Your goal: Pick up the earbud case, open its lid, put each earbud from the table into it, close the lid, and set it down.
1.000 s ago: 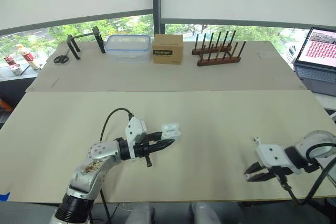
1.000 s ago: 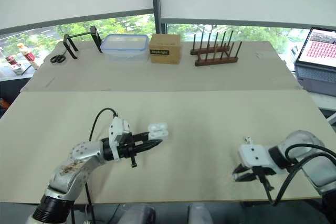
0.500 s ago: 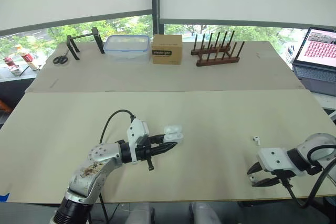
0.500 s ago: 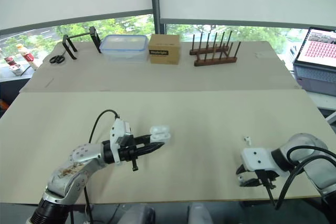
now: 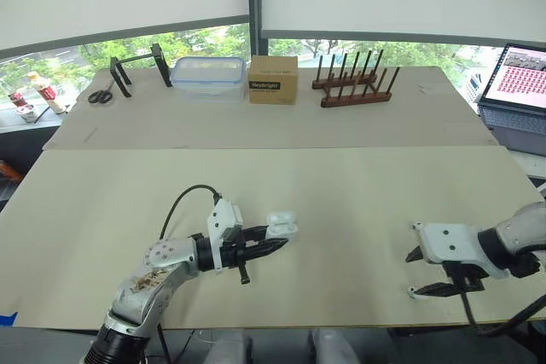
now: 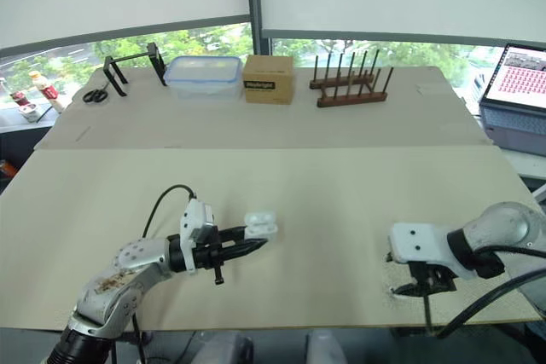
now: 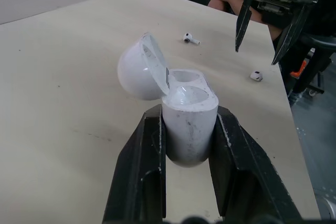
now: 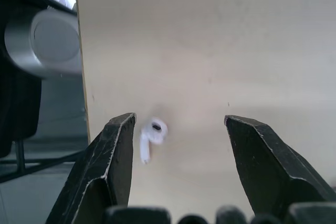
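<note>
While its lid [image 7: 134, 69] stands flipped open, the earbud case [image 7: 186, 114] sits upright in the left gripper [image 5: 271, 243], whose 2 black fingers [image 7: 144, 166] clamp its body from both sides. Both sockets inside the case look empty. Taking the head view as a clock face, case and gripper hang just over the table [image 5: 341, 185] at about 7 o'clock, with the case at the fingertips pointing toward 3 o'clock.

At about 4 o'clock, near the table's front edge, the right gripper [image 5: 412, 276] hovers with its fingers [image 8: 113, 166] spread wide, gripping nothing. 1 earbud [image 8: 149, 137] lies on the table between those fingers, closer to 1 of them and touching neither. The second earbud [image 7: 191, 38] lies on the table a little apart from the first, further in from the edge.

Along the far side of the table, from 10 to 1 o'clock, stand scissors [image 5: 99, 96], a black metal stand [image 5: 136, 66], a clear plastic container [image 5: 208, 76], a cardboard box [image 5: 273, 79] and a wooden peg rack [image 5: 354, 83]. A laptop [image 5: 516, 83] sits open at 2 o'clock.
</note>
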Robot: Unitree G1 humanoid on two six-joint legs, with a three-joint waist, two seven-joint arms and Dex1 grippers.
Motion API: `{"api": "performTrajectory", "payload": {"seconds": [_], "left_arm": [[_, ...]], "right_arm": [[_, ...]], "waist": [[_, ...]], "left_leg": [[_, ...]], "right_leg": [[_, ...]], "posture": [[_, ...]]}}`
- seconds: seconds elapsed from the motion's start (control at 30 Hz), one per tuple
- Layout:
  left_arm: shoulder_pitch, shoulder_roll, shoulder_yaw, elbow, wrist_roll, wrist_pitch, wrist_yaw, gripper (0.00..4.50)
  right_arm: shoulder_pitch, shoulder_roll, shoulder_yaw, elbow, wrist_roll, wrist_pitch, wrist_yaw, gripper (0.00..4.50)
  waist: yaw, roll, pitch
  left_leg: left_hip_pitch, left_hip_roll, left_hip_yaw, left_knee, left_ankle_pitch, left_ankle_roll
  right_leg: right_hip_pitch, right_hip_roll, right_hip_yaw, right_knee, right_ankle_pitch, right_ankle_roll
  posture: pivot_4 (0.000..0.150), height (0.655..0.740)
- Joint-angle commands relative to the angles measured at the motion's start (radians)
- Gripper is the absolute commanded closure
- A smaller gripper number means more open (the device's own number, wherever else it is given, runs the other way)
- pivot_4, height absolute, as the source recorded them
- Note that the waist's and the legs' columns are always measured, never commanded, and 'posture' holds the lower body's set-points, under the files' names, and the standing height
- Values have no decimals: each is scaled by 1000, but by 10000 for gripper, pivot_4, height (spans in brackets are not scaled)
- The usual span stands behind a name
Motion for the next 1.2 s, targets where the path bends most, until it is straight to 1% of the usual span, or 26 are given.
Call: {"api": "performTrajectory", "payload": {"seconds": [0.03, 0.13, 0.27, 0.5, 0.9, 1.0, 1.17, 1.2], "left_arm": [[8, 2, -7, -50, -18, 1, 1, 39116], [8, 2, -11, -51, -18, 2, 1, 39116], [10, 1, -13, -52, -17, 2, 2, 39116], [15, 2, -15, -48, -16, 0, 2, 39116], [6, 3, -18, -44, -18, 6, 3, 39116], [3, 3, -17, -44, -19, 9, 4, 39116], [5, 3, -15, -50, -21, 13, 8, 39116], [4, 3, -15, -49, -21, 13, 8, 39116]], "right_arm": [[27, -25, -21, -88, -32, 108, -62, 14580], [77, -32, -9, -114, -57, 126, -87, 14580], [95, -29, 5, -97, -76, 120, -109, 14580], [71, -12, 44, -71, -87, 134, -135, 14580], [46, 14, 100, -102, -81, 220, -160, 14580], [49, 9, 102, -94, -95, 209, -167, 22715], [57, 4, 86, -93, -103, 184, -174, 40207], [51, 8, 84, -97, -98, 188, -174, 41471]], "waist": [[3, 0, 0], [5, 0, 0], [6, 0, 0], [5, 0, 0], [5, 0, 0], [5, 0, 0], [4, -2, 0], [3, -2, 0]], "left_leg": [[0, 0, 0, 0, 0, 0], [0, 0, 0, 0, 0, 0], [0, 0, 1, 0, 0, 0], [0, 0, 1, 0, 0, 0], [0, 0, 1, 0, 0, 0], [0, 0, 1, 0, 0, 0], [0, 0, 1, 0, 0, 0], [0, 0, 1, 0, 0, 0]], "right_leg": [[0, 0, 0, 0, 0, 0], [0, 0, 0, 0, 0, 0], [0, 0, 0, 0, 0, 0], [0, 0, 0, 0, 0, 0], [0, 0, 0, 0, 0, 0], [0, 0, 0, 0, 0, 0], [1, 0, 0, 0, 0, 0], [1, 0, 0, 0, 0, 0]], "posture": [[1500, 7400], [1500, 7400], [1500, 7400], [1500, 7400], [1500, 7400], [1500, 7400], [1500, 7400], [1500, 7400]]}}
